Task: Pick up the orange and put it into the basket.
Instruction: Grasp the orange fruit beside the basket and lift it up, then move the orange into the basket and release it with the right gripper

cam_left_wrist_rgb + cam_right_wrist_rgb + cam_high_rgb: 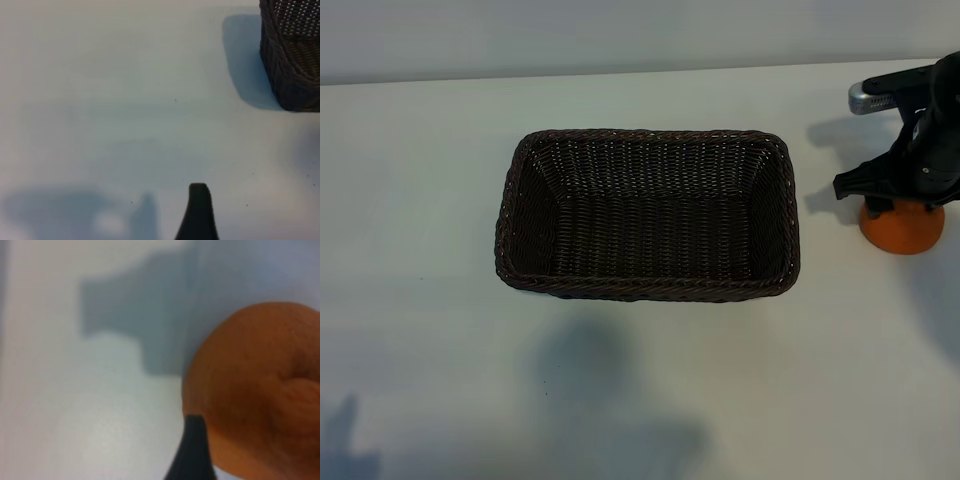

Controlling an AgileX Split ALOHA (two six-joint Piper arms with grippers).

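The orange [903, 232] rests on the white table to the right of the basket [650, 290], a dark woven rectangle with nothing inside. My right gripper [902, 203] is lowered over the orange's top, open, with its jaws either side of the fruit. In the right wrist view the orange [260, 390] looms large, and one dark finger [196, 452] lies against its side; the other finger is out of frame. The left arm is outside the exterior view. Its wrist view shows one finger [198, 215] above bare table, with a corner of the basket [292, 60] farther off.
The white table [420, 250] spreads all round the basket. A wall runs along the table's far edge. Shadows of the arms fall on the table in front of the basket.
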